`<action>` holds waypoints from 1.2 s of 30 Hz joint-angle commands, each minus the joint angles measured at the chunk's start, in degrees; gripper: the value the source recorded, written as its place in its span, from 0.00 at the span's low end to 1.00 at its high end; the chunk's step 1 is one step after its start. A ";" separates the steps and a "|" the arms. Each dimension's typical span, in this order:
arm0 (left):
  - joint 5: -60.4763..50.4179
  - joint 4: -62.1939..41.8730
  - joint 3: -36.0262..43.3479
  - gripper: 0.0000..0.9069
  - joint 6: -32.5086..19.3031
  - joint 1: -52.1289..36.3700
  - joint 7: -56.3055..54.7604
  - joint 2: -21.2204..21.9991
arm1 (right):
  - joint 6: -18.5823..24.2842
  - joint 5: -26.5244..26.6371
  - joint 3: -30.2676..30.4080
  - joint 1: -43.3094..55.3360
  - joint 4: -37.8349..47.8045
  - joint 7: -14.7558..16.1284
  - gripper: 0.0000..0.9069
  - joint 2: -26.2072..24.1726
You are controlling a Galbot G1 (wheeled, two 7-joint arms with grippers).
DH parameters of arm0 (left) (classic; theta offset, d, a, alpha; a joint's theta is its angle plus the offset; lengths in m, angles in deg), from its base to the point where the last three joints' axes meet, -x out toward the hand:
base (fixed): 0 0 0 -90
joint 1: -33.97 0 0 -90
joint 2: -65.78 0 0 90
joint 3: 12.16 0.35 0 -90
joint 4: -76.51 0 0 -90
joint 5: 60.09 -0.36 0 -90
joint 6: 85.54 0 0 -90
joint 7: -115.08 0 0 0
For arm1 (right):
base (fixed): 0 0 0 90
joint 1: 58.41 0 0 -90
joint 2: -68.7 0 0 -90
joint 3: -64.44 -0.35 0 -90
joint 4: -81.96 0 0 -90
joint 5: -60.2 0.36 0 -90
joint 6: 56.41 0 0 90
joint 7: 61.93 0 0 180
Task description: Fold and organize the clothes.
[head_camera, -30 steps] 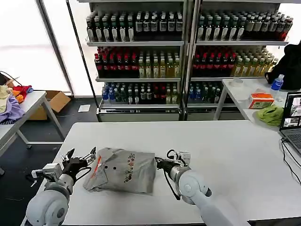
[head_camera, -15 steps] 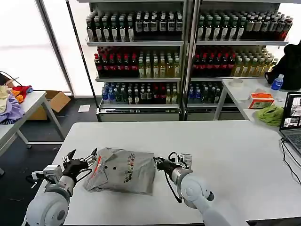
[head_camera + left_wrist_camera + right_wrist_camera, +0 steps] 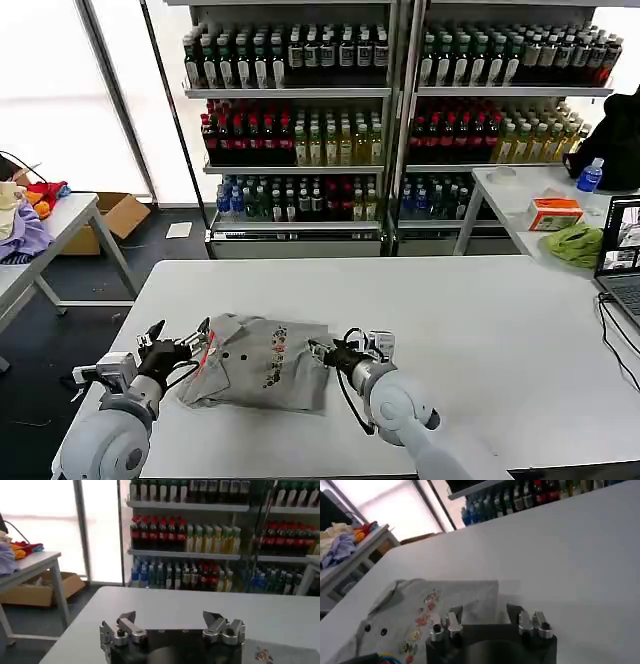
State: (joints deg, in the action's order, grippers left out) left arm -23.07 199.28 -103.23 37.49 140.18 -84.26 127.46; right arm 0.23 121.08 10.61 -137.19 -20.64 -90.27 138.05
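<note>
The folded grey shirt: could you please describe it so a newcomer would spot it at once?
On the white table before the drinks shelves, the light grey folded cotton shirt lies between the left gripper and right gripper. Its orange-lined collar, dark buttons and colourful chest print mark it.

A: Which parts of the folded shirt (image 3: 262, 362) are concealed?
B: Its sleeves are tucked out of sight; the chest print (image 3: 275, 356) is too small to make out. In the left wrist view only a corner of cloth shows, cut by the picture's edge.

A: And the right gripper (image 3: 483, 621)?
B: Its body is cut off at the frame edge.
</note>
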 commanded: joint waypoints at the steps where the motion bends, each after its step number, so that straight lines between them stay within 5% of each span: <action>1: -0.03 -0.11 0.00 1.00 0.01 0.13 -0.04 0.15 | 0.12 -1.18 1.01 0.28 2.76 -0.48 0.00 2.29; 15: 0.12 -0.49 0.71 1.00 0.02 -0.45 -0.04 0.30 | 0.12 -1.42 0.19 -0.03 1.98 -0.42 0.00 1.26; 31: 0.16 0.38 0.59 1.00 -0.01 -1.49 -0.06 1.07 | 0.01 -0.57 -6.78 -0.84 -2.71 2.16 0.00 -18.39; 36: 0.02 0.95 0.76 1.00 -0.03 -1.40 0.05 1.48 | 0.08 -7.24 -10.52 0.05 -0.12 4.43 0.00 -19.54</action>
State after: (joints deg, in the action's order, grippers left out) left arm -22.96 199.77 -102.59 37.50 138.80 -84.31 128.63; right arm 0.25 119.87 5.94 -137.61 -22.20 -88.25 126.70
